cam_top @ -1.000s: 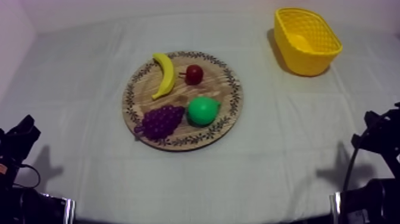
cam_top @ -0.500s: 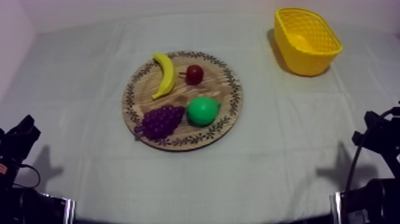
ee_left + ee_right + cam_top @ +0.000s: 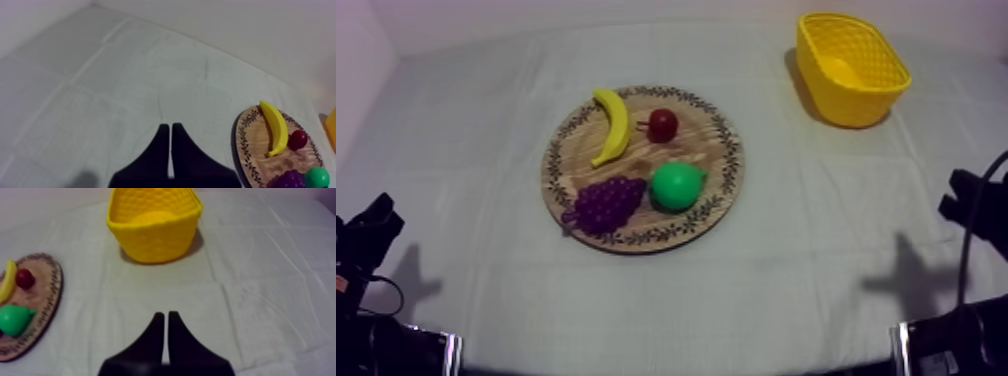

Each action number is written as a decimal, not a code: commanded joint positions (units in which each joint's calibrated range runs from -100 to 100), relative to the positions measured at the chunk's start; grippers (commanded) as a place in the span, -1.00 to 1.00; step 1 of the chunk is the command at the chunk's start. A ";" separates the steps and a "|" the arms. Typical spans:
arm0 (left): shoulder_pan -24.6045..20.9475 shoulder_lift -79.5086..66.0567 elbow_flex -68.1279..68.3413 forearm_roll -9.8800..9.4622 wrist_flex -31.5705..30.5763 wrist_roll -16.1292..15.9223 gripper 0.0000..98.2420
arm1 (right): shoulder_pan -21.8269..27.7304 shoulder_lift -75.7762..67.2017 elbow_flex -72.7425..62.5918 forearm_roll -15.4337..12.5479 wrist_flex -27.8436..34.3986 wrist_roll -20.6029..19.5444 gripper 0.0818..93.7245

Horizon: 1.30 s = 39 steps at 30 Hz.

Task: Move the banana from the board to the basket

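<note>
The right gripper [image 3: 166,316], fingers pressed together on nothing, has just stirred at the table's edge, its arm shifted since half a second ago, the basket [image 3: 152,235] ahead of it. The left gripper [image 3: 170,128], likewise closed and empty, has not moved. The banana [image 3: 612,125] lies untouched on the board [image 3: 708,150]; the reach is likely only beginning

light: soft, even | shadows: faint, beside yellow basket [image 3: 853,68]
</note>
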 commanded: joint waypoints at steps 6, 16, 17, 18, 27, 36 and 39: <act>-0.01 -0.05 -0.01 -0.03 0.00 -0.02 -1.00 | -6.19 13.66 -19.79 -0.64 2.03 -3.92 -0.98; -0.01 -0.05 -0.01 -0.03 0.00 0.00 -1.00 | -15.39 28.89 -36.92 2.04 4.12 -10.35 -0.96; -0.01 -0.05 -0.01 -0.03 0.00 -0.01 -1.00 | -16.07 30.24 -38.26 1.81 4.15 -10.46 -0.96; -0.01 -0.05 -0.01 -0.03 0.00 -0.02 -1.00 | -16.78 31.53 -39.53 1.47 4.14 -10.48 -0.96; -0.01 -0.05 -0.01 -0.03 0.00 0.01 -1.00 | -23.47 42.54 -50.75 -2.17 5.22 -10.18 -0.97; -0.01 -0.05 -0.01 -0.03 0.00 0.01 -1.00 | -29.91 56.34 -57.54 0.18 2.29 -14.38 -0.97; -0.01 -0.05 -0.01 -0.03 0.00 -0.02 -1.00 | -31.40 60.90 -59.85 1.32 2.02 -15.25 -0.97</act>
